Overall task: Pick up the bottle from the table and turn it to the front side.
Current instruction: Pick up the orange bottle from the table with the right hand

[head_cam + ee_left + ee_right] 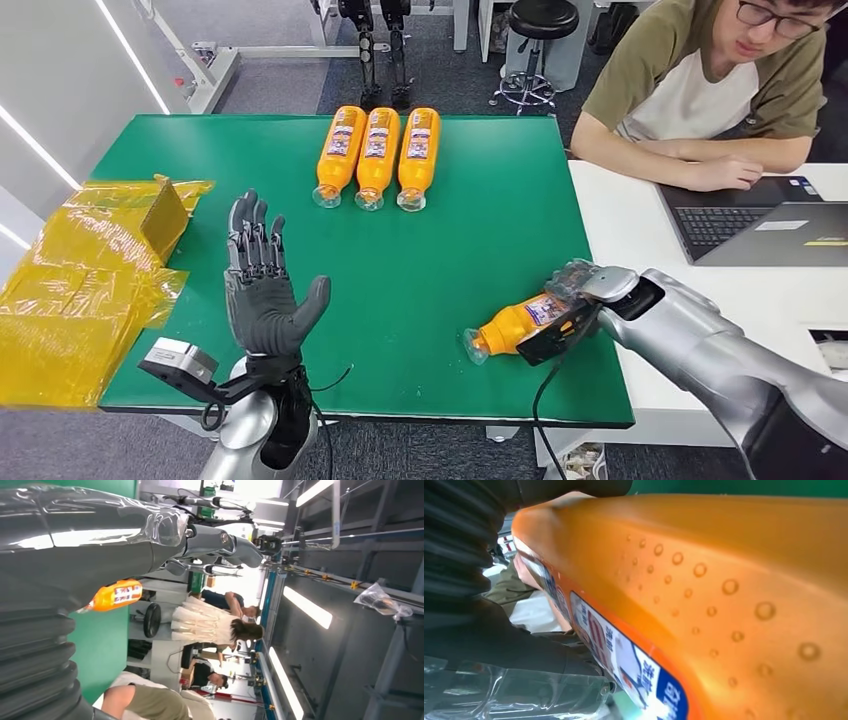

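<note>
- Right hand point(585, 300) grips the bottle point(515, 325) lying on its side near the green mat's point(480, 230) front right edge.
- Left hand point(262, 285) is raised, fingers spread, holding nothing.
- Three bottles point(377, 155) lie side by side at the far edge, close together.
- Yellow bags point(85, 270) sit left; a person point(700, 90) with a laptop point(770, 220) sits right.

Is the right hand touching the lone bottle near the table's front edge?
Touching. Head view shows the right hand wrapped around the bottle; the right wrist view has the bottle pressed close against it.
</note>
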Controlling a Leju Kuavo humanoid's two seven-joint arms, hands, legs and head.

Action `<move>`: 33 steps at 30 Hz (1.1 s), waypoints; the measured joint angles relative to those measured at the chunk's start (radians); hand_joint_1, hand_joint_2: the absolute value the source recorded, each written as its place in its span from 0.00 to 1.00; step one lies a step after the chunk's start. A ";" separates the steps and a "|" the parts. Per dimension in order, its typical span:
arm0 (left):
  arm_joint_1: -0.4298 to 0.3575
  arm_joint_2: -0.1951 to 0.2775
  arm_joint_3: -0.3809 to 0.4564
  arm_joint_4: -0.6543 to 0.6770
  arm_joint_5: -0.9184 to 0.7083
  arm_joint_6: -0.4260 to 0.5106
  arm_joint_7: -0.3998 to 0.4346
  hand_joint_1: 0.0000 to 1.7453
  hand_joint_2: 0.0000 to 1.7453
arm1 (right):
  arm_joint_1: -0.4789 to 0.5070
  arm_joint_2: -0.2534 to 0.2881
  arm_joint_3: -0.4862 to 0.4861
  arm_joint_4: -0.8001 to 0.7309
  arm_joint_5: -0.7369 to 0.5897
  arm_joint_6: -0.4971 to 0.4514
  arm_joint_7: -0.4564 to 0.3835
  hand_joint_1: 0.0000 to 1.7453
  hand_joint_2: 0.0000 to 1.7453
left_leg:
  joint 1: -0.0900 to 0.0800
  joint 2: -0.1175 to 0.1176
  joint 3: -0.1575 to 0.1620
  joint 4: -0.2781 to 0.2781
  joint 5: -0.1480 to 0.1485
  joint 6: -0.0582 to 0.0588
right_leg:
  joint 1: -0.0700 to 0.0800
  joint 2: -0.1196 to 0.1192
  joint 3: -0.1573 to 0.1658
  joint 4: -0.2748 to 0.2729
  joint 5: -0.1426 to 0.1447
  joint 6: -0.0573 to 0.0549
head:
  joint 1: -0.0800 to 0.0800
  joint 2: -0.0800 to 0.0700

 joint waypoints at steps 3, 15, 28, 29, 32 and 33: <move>0.006 0.000 0.000 -0.010 -0.006 0.001 0.001 0.00 1.00 | 0.016 0.005 -0.013 -0.001 -0.004 -0.061 0.018 1.00 1.00 | 0.000 0.000 0.000 0.000 0.000 0.000 | 0.000 0.000 0.000 0.000 0.000 0.000 | 0.000 0.000; 0.050 0.000 0.002 -0.052 -0.033 0.016 -0.002 0.00 1.00 | 0.185 0.089 -0.234 -0.061 -0.137 -0.499 0.100 1.00 1.00 | 0.001 -0.001 -0.001 0.000 0.000 -0.001 | 0.001 -0.001 -0.001 0.001 0.000 -0.001 | 0.000 0.000; 0.049 0.000 0.000 -0.056 0.015 -0.020 0.002 0.00 1.00 | 0.643 0.221 -0.816 -0.494 -0.415 -0.911 -0.146 1.00 1.00 | 0.001 -0.005 -0.007 0.000 -0.002 0.001 | 0.001 -0.005 -0.005 0.000 -0.004 0.000 | 0.000 0.000; 0.048 0.000 -0.002 -0.056 0.017 -0.030 0.004 0.00 1.00 | 0.673 0.231 -0.843 -0.524 -0.430 -0.918 -0.156 1.00 1.00 | 0.001 -0.005 -0.007 0.000 -0.002 0.001 | 0.001 -0.005 -0.005 0.000 -0.004 0.000 | 0.000 0.000; 0.047 0.000 -0.012 -0.056 0.023 -0.067 0.012 0.00 1.00 | 0.753 0.255 -0.903 -0.603 -0.448 -0.924 -0.166 1.00 1.00 | 0.001 -0.005 -0.007 0.000 -0.002 0.001 | 0.001 -0.005 -0.005 0.000 -0.004 0.000 | 0.000 0.000; 0.046 0.000 -0.016 -0.056 0.025 -0.081 0.013 0.00 1.00 | 0.776 0.261 -0.917 -0.627 -0.447 -0.924 -0.166 1.00 1.00 | 0.001 -0.005 -0.007 0.000 -0.003 0.001 | 0.001 -0.005 -0.005 -0.001 -0.004 0.000 | 0.000 0.000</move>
